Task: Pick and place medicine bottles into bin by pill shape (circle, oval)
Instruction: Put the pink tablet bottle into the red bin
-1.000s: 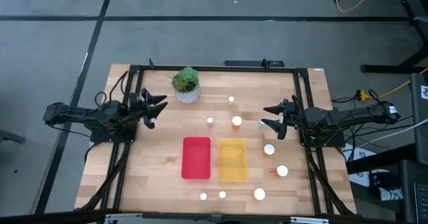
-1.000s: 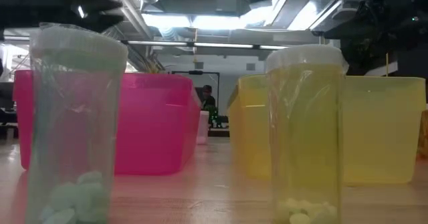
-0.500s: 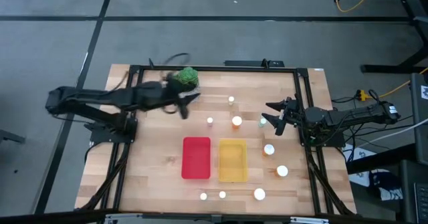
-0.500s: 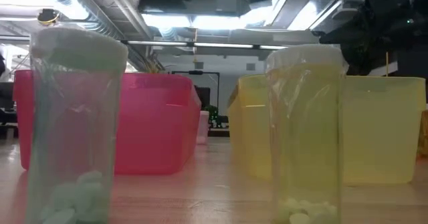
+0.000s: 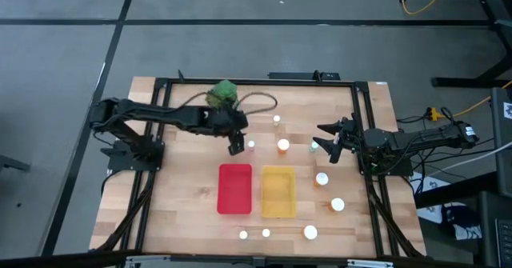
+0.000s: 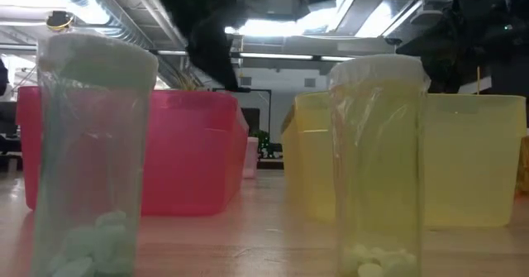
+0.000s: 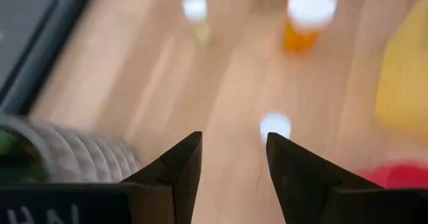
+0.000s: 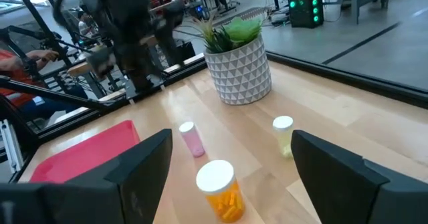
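Note:
Several small white-capped medicine bottles stand on the wooden table. A small one (image 5: pixel 250 145) and an orange one (image 5: pixel 283 146) stand at the middle, and another small one (image 5: pixel 277 119) stands farther back. A red bin (image 5: pixel 234 189) and a yellow bin (image 5: pixel 278 191) stand nearer the front. My left gripper (image 5: pixel 235 146) is open and empty just left of the small middle bottle. In the left wrist view that bottle's white cap (image 7: pixel 275 125) lies just ahead of the open left gripper (image 7: pixel 234 164). My right gripper (image 5: pixel 325 142) is open and empty at the right, next to a tiny bottle (image 5: pixel 314 146). In the right wrist view my right gripper (image 8: pixel 231 174) faces the orange bottle (image 8: pixel 218 185).
A potted green plant (image 5: pixel 224 94) stands at the back, partly under my left arm. More bottles stand at the right (image 5: pixel 322 178) (image 5: pixel 338 205) and along the front edge (image 5: pixel 243 234) (image 5: pixel 266 233) (image 5: pixel 310 232). Two of them fill the low view (image 6: pixel 95 153) (image 6: pixel 380 161).
My left gripper has swung from the table's left edge toward the right, past the plant, and come down beside the small middle bottle. No bottle has moved.

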### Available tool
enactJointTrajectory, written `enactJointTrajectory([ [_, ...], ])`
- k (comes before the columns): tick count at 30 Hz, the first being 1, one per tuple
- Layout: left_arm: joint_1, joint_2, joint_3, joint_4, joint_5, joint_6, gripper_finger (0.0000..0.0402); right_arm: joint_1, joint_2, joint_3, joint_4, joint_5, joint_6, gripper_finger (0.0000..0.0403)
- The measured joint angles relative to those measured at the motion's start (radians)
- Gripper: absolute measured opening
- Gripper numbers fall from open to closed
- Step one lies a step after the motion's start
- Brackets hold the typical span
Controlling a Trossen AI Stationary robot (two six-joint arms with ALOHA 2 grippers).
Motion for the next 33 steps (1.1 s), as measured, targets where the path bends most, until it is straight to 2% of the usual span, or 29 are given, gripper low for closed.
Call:
enactJointTrajectory([
  [2,-0.005,0.040,0.000,-0.027,0.014,-0.029,0.0160,0.000,0.000,0.000,0.000,0.000,-0.009,0.0307],
  [7,-0.005,0.139,0.000,-0.035,0.136,-0.027,0.0160,0.000,0.000,0.000,0.000,0.000,-0.021,0.0307],
  [17,-0.010,0.174,0.000,0.025,0.111,0.008,0.0160,0.000,0.000,0.000,0.001,0.000,-0.022,0.0307],
  [23,-0.011,0.174,0.000,0.027,0.114,-0.075,0.0162,0.000,0.000,0.000,0.002,0.000,-0.023,0.0307],
  [33,-0.013,0.205,-0.001,0.032,0.111,-0.017,0.0206,0.000,0.001,0.000,0.002,0.000,-0.024,0.0307],
])
